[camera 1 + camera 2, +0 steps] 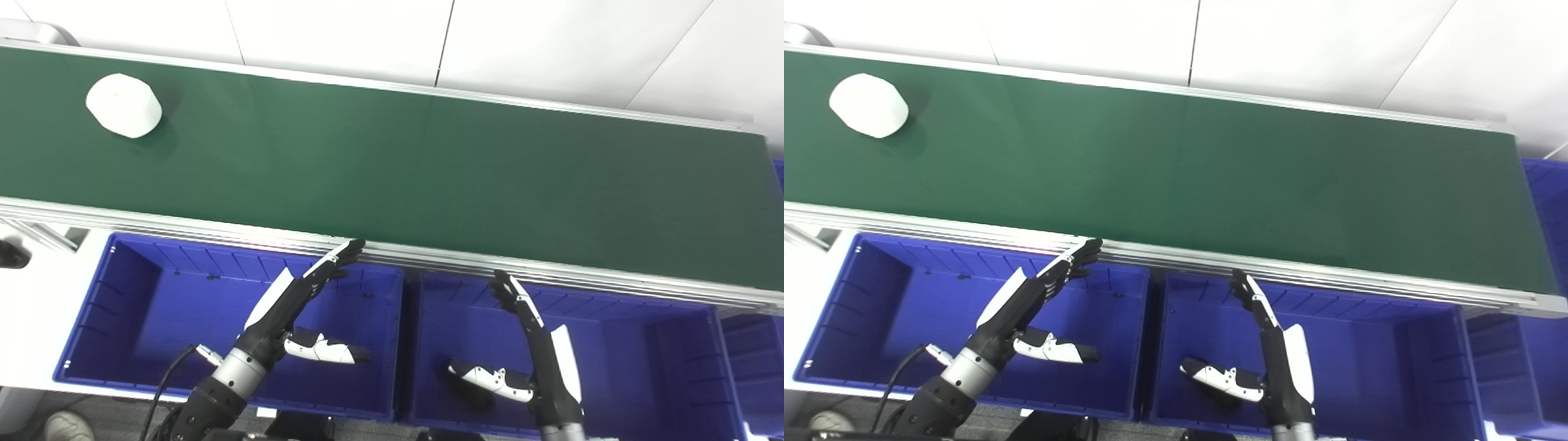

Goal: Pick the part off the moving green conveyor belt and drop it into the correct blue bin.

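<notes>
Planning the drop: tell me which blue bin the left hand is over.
The leftmost blue bin, at the picture's left: the left hand hangs open over it, while the right hand is over the neighbouring middle bin.

White panelled wall [551,43] with thin dark seams behind.

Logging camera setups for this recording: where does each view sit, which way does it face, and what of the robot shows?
Left eye view: on the head, looking down across the green conveyor belt; both arms enter from the bottom, open left hand over the left blue plastic bin, open right hand over the middle blue plastic bin.
Right eye view: beside it, facing the same way; the scene sits further left.
Shared: belt, bins, both hands, and the white rounded part at the belt's far left.
</notes>
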